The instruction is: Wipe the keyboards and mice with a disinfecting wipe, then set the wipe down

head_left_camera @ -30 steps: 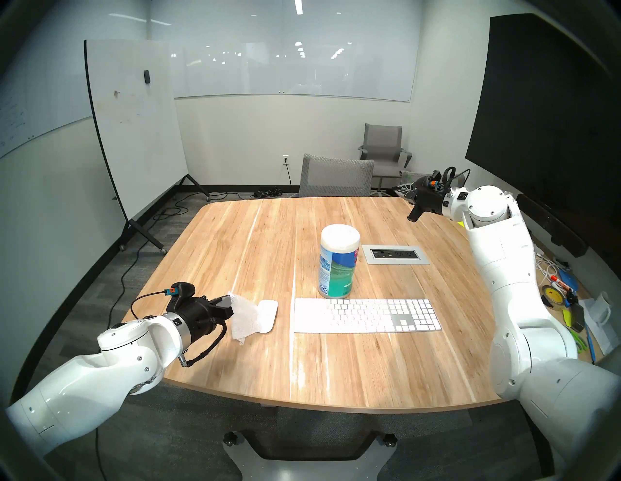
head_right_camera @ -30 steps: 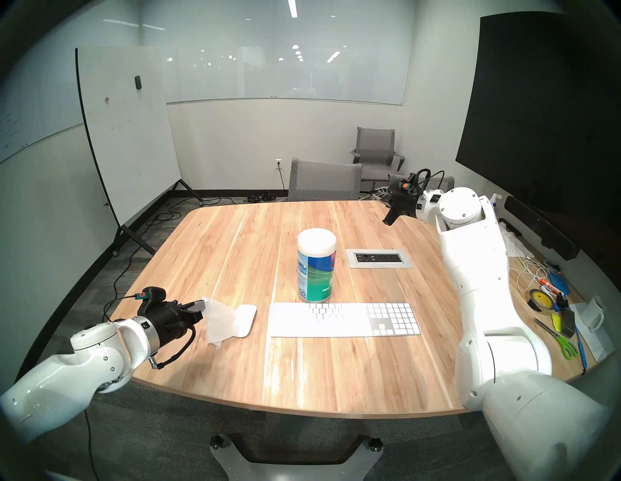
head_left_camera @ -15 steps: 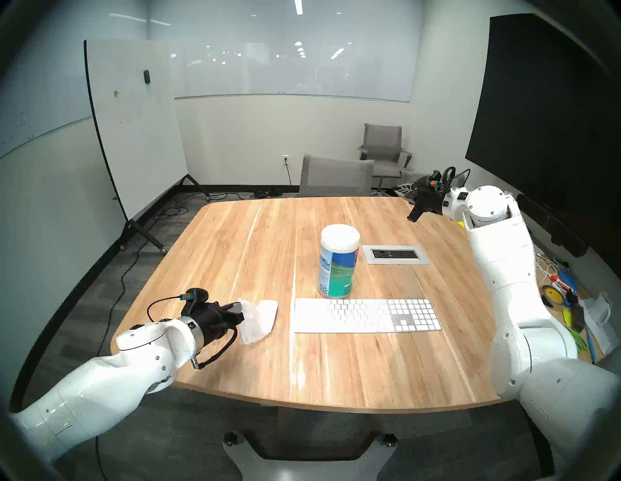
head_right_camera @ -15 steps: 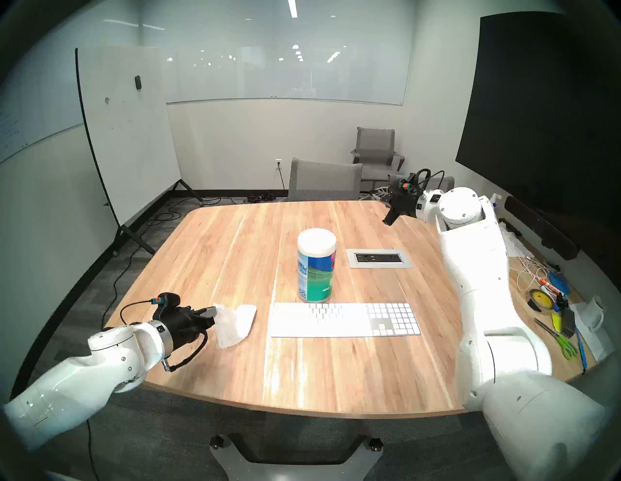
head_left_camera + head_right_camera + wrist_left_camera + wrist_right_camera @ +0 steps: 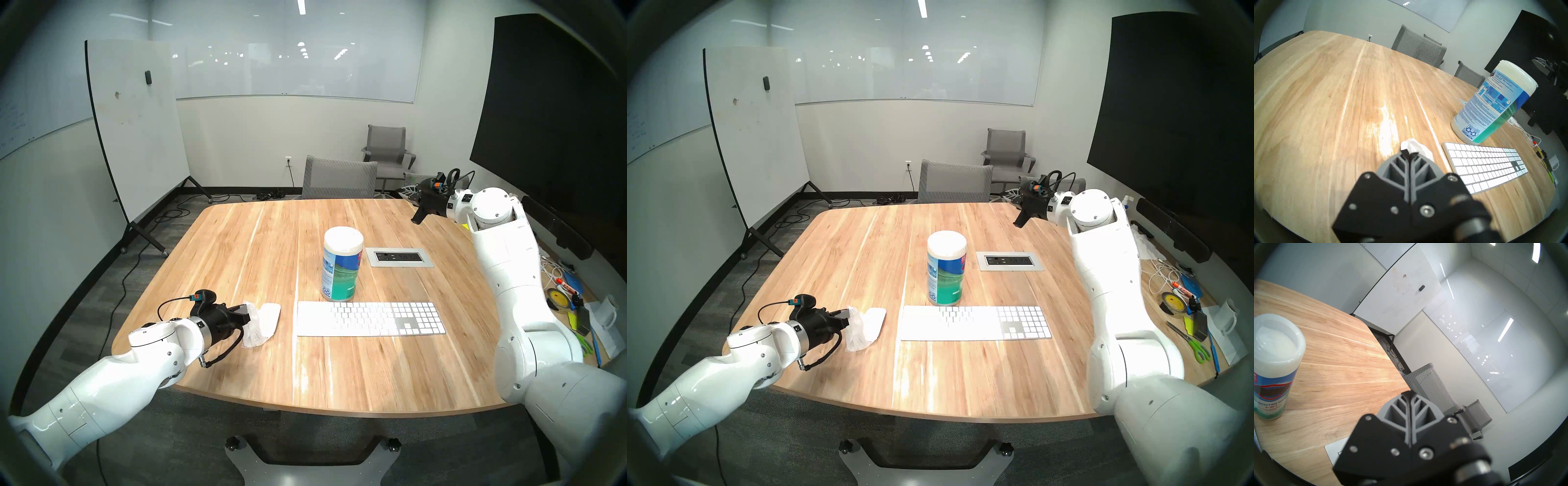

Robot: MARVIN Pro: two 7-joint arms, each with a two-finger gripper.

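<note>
My left gripper [image 5: 248, 313] is shut on the disinfecting wipe [image 5: 257, 332], a thin white sheet. The wipe hangs bunched from the fingertips and lies over the left part of the white mouse [image 5: 272, 313] near the table's left front. In the left wrist view the shut fingertips [image 5: 1404, 152] pinch the wipe [image 5: 1412, 146], and the mouse is mostly hidden behind them. The white keyboard [image 5: 369, 319] lies to the right of the mouse and shows in the left wrist view [image 5: 1483, 162]. My right gripper [image 5: 416, 219] is shut and empty above the table's far right corner [image 5: 1409, 394].
A blue-green wipe canister [image 5: 341, 264] with a white lid stands just behind the keyboard. A grey power outlet panel [image 5: 398, 257] is set into the table behind it. A grey chair [image 5: 339, 176] stands at the far edge. Tape, scissors and cables [image 5: 570, 305] clutter the right side.
My left arm has moved right toward the mouse. The wipe, which hung beside the mouse, now lies bunched over its left part. The right arm has not moved.
</note>
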